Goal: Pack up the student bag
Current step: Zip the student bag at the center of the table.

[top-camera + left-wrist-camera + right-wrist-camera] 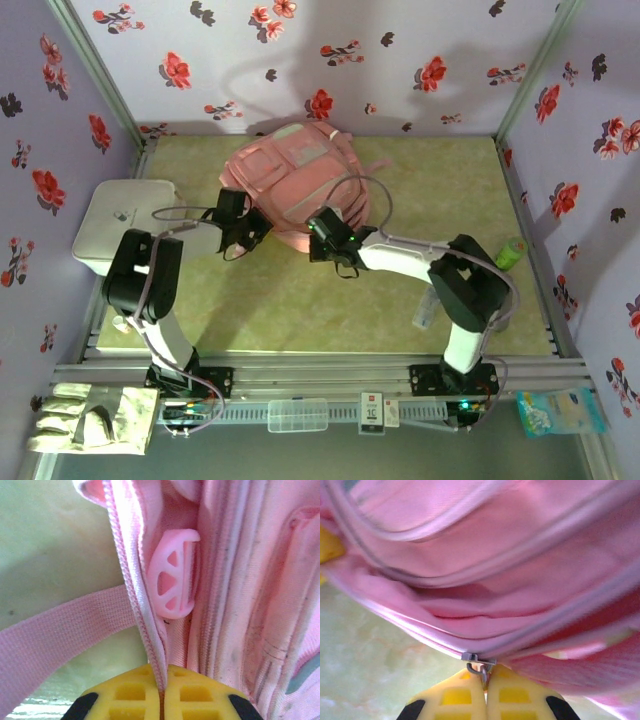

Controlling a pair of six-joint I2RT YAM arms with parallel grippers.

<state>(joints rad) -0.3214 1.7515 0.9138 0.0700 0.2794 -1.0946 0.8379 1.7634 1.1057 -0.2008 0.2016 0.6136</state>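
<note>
At the opening of the limp student bag [290, 185], left gripper [162, 692] clamps zip tape [142, 605], right gripper [485, 687] the zip pull [479, 661], likely the firmest holds.

My two arms: black and white, tipped with yellow.
My left arm [145, 280] and right arm [400, 255] pair chunky black joint housings with smooth white links, and thin grey cables [172, 213] loop beside each. A small green light [351, 240] glows at my right wrist. My left gripper [162, 682] and right gripper [485, 685] both carry bright yellow fingers [125, 695] moulded with square recesses, black at the outer corners.
</note>
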